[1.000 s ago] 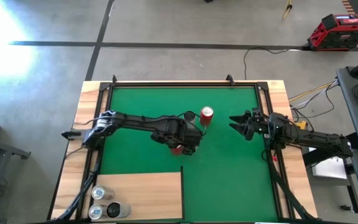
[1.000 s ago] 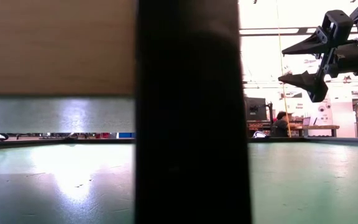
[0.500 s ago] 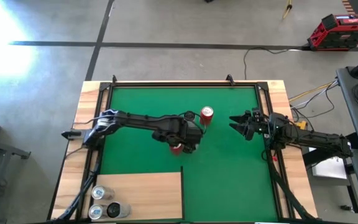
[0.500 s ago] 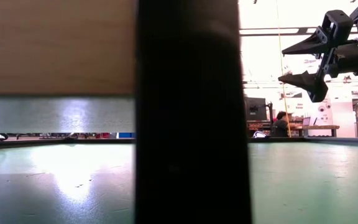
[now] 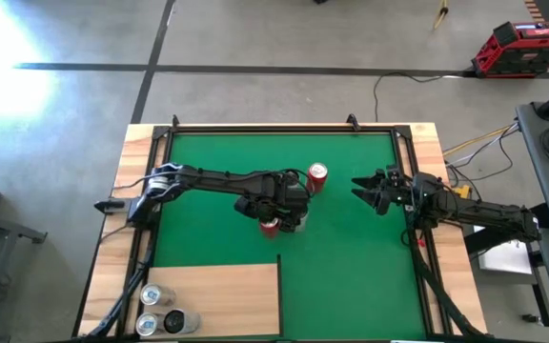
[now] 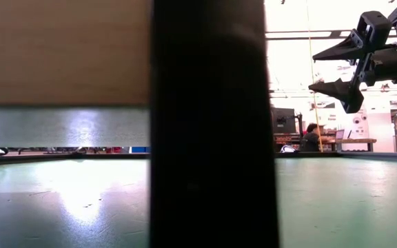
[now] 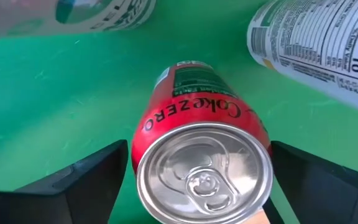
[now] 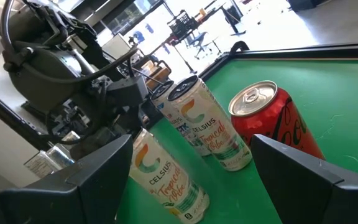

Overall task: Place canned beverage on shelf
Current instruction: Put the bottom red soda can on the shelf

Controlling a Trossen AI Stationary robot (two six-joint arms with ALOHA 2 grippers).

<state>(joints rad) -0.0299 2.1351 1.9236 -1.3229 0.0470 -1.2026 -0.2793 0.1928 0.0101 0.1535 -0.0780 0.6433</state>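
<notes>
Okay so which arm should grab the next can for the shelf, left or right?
Left, probably. The left gripper already straddles a red Coke Zero can, fingers open either side, and the shelf is on its side. The right gripper hangs open, away from the cans.

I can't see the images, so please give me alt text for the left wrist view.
A red Coke Zero can stands upright on the green mat, seen from above between the left gripper's open jaws, which flank it without clearly touching. Two pale cans show at the picture's edge beyond it.
</notes>
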